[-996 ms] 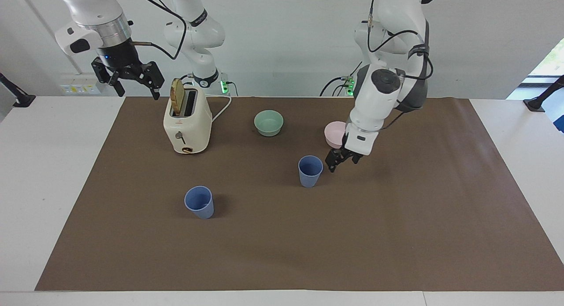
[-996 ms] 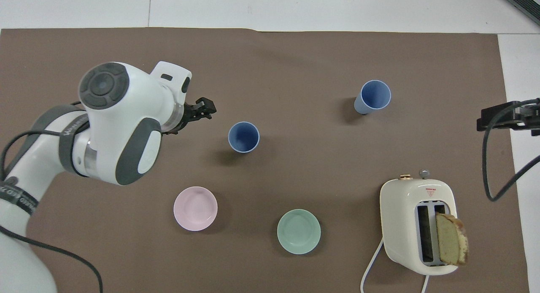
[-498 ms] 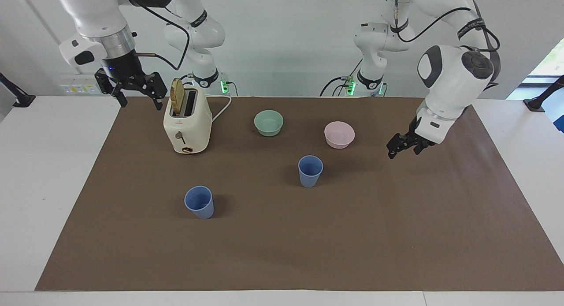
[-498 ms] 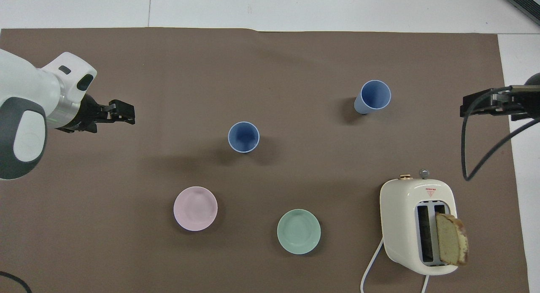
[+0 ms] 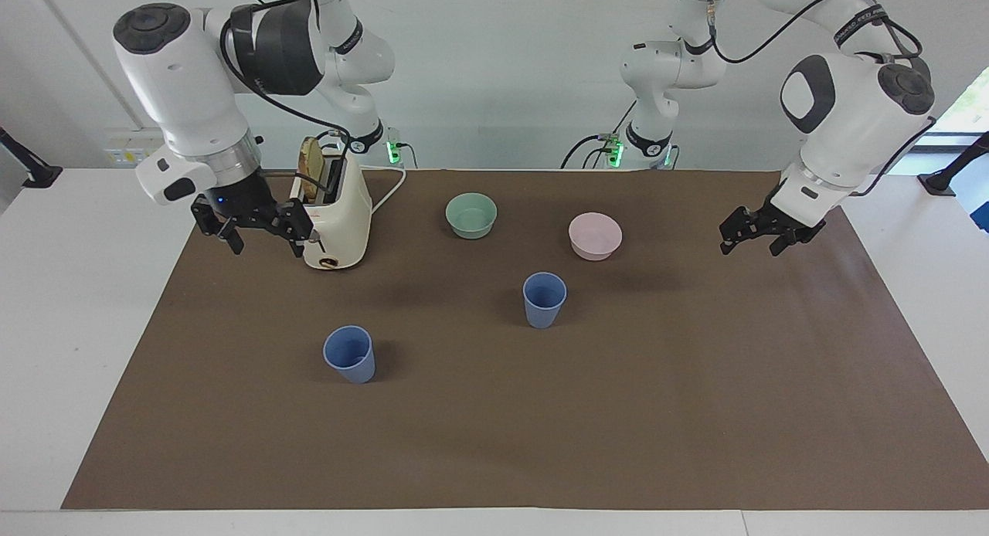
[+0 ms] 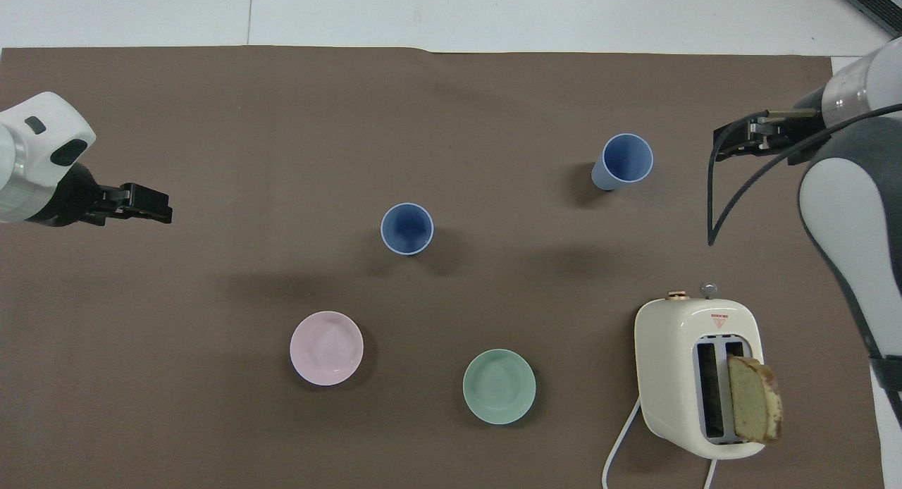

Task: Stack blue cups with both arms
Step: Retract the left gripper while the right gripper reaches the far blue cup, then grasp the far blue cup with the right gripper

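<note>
Two blue cups stand upright and apart on the brown mat. One cup [image 5: 545, 298] [image 6: 407, 228] is near the mat's middle. The other cup [image 5: 350, 353] [image 6: 626, 159] is farther from the robots, toward the right arm's end. My left gripper [image 5: 749, 247] [image 6: 156, 208] hangs open and empty over the mat toward the left arm's end, well away from both cups. My right gripper [image 5: 264, 247] [image 6: 734, 135] hovers open and empty near the farther cup, over the mat's edge at the right arm's end.
A cream toaster [image 5: 332, 212] [image 6: 697, 376] with a bread slice in one slot stands near the right arm's base. A mint-green bowl [image 5: 471, 214] [image 6: 499, 386] and a pale pink bowl [image 5: 595, 235] [image 6: 327, 347] sit nearer to the robots than the cups.
The left gripper swung away from the middle cup toward the left arm's end of the table. The right gripper came down and forward toward the farther cup. The cups stayed put.
</note>
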